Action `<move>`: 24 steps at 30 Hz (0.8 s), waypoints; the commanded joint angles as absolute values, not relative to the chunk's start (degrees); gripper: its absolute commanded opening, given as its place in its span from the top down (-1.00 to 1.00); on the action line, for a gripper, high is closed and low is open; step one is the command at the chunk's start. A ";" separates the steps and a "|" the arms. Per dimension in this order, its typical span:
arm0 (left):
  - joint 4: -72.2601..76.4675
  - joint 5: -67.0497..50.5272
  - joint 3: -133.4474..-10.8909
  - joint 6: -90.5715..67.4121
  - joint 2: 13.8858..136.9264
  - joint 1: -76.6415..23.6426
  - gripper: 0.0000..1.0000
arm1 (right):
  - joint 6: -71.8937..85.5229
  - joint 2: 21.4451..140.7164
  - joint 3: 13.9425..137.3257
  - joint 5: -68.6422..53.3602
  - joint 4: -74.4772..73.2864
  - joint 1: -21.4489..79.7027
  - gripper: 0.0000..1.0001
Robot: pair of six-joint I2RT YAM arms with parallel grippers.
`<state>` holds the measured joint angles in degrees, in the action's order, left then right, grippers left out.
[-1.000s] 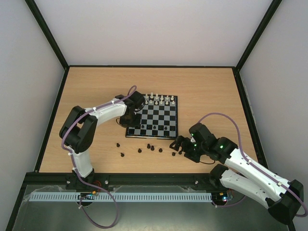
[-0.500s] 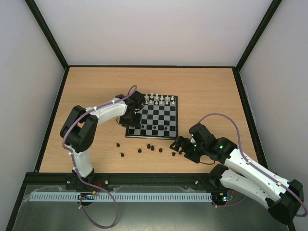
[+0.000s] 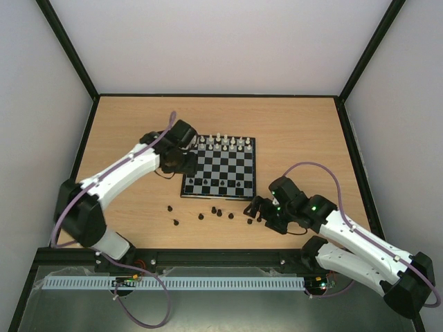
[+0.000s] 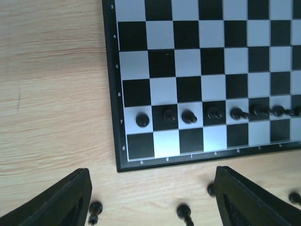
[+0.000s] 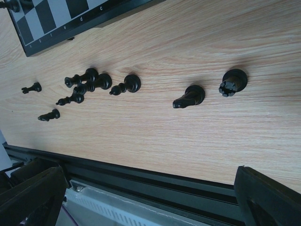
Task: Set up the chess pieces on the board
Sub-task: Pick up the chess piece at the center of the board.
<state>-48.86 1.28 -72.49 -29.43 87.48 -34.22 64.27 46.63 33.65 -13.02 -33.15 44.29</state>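
My left pincer hangs spread wide and empty at the left side of the board, where a row of black pawns stands one rank in from the near edge. My right pincer, also wide with nothing in it, hovers above loose black pieces on the counter near the board; white pieces line its far edge.

Left wrist view: the board ran off the top and right edges. Overhead, the left arm covered part of its left edge; loose black pieces were too small to identify.
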 commanded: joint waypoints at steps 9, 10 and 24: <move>-56.50 -0.46 -64.39 -31.61 73.50 -34.39 -0.98 | 59.55 50.95 37.28 -13.45 -36.27 44.65 -0.97; -56.72 -0.85 -63.89 -31.96 73.24 -34.37 -0.98 | 58.92 51.96 38.17 -13.90 -36.50 44.60 -0.97; -57.13 -5.79 -58.39 -31.99 70.21 -34.41 -0.98 | 53.58 62.94 47.46 -5.36 -48.81 44.61 -0.97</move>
